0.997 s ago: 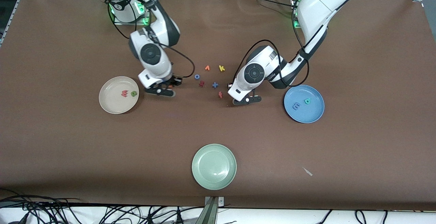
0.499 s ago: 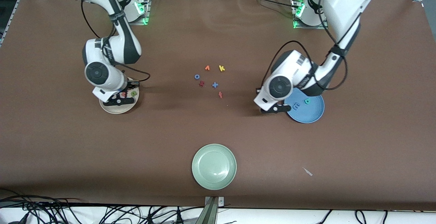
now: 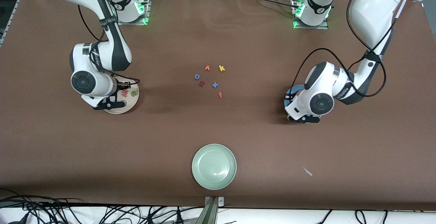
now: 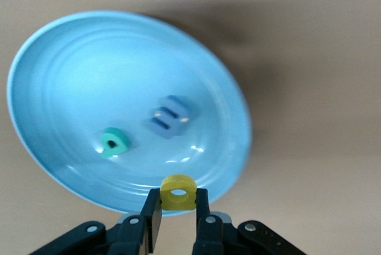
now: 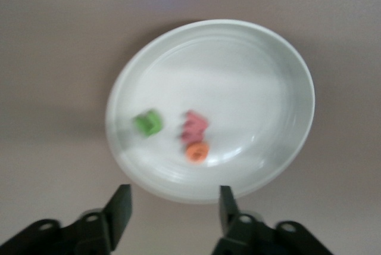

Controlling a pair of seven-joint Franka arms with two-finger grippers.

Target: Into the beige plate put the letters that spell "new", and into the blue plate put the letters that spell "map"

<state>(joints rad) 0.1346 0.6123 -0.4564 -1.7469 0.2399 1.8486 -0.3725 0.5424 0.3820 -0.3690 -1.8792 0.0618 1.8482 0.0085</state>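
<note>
My left gripper (image 4: 178,198) is shut on the yellow "a" (image 4: 178,184) and hangs over the edge of the blue plate (image 4: 71,64). In that plate lie the blue "m" (image 4: 169,116) and the teal "p" (image 4: 113,142). In the front view the left gripper (image 3: 304,118) hides most of the blue plate (image 3: 292,89). My right gripper (image 5: 174,194) stands open over the rim of the beige plate (image 5: 238,58), nothing between its fingers. The green "n" (image 5: 147,123), pinkish "w" (image 5: 194,125) and orange "e" (image 5: 197,152) lie in that plate.
In the middle of the table lie loose letters: orange "v" (image 3: 207,68), yellow "k" (image 3: 221,68), blue "o" (image 3: 197,76), a red piece (image 3: 201,83), a blue cross (image 3: 215,85), red "f" (image 3: 220,95). A pale green plate (image 3: 214,166) sits near the front edge.
Both arms swung away from the middle letters out to their plates. The right gripper opened and the orange "e" now lies in the beige plate. The left gripper carried the yellow "a" along.
</note>
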